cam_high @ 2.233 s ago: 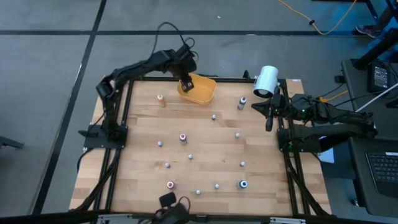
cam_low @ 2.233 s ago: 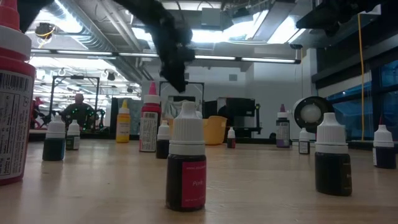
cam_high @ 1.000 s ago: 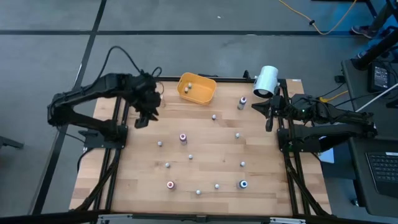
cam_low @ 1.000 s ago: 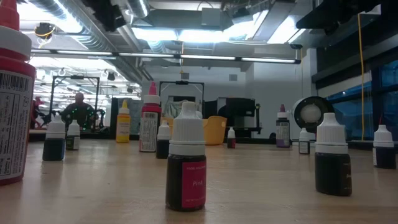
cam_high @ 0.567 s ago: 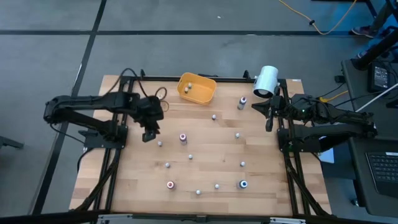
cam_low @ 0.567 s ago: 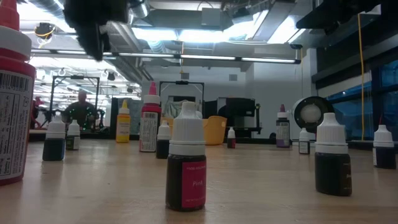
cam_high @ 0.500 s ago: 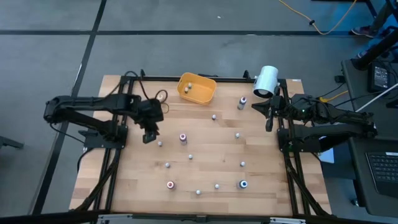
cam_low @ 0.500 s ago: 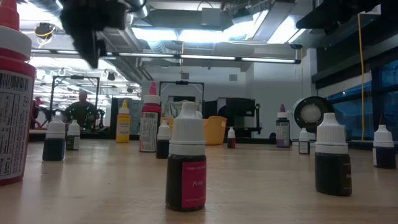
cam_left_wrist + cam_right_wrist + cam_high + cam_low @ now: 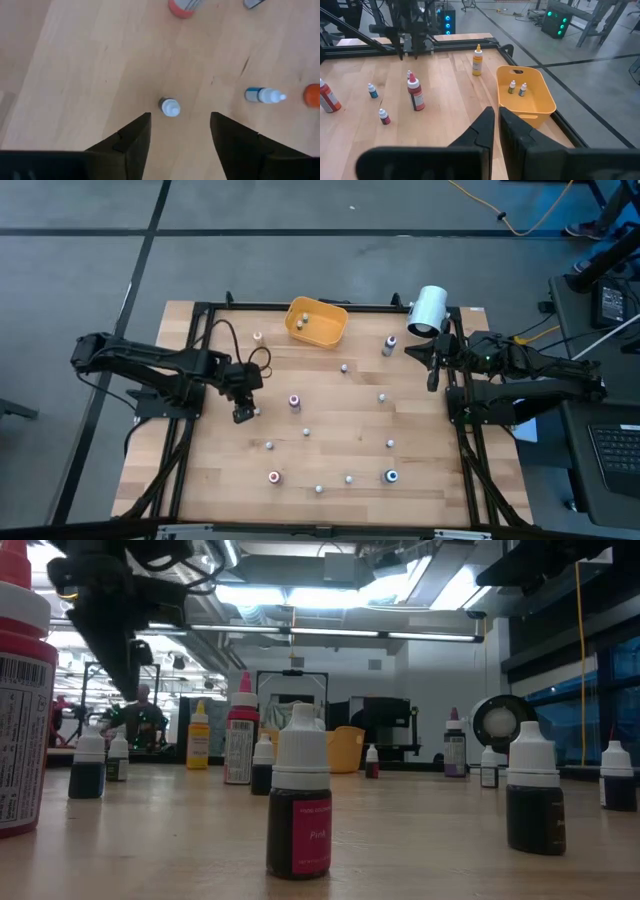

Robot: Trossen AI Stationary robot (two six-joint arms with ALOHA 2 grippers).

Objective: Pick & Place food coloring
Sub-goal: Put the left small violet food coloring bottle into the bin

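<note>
Several tiny food coloring bottles stand scattered on the wooden table (image 9: 330, 480). Two more lie in the orange bowl (image 9: 316, 321) at the far edge. My left gripper (image 9: 243, 413) hangs open, pointing steeply down over the table's left part. A white-topped bottle (image 9: 170, 107) stands upright on its base just beyond its fingertips, in line with the gap between them; nothing touches it. In the low view the left gripper (image 9: 125, 655) is a dark shape above the bottles. My right gripper (image 9: 496, 120) waits shut by the table's right edge, high above the wood.
A big white cylinder (image 9: 428, 310) sits at the far right corner. Taller bottles stand about: a red-topped one (image 9: 294, 401), a yellowish one (image 9: 258, 337), a purple-topped one (image 9: 388, 345). Black frame rails (image 9: 190, 430) border the table. A person (image 9: 140, 715) shows in the room beyond.
My left gripper has come from over the orange bowl toward the near edge and has sunk lower, rolling at the wrist. It now hangs over the small white-topped bottle. No bottle has moved.
</note>
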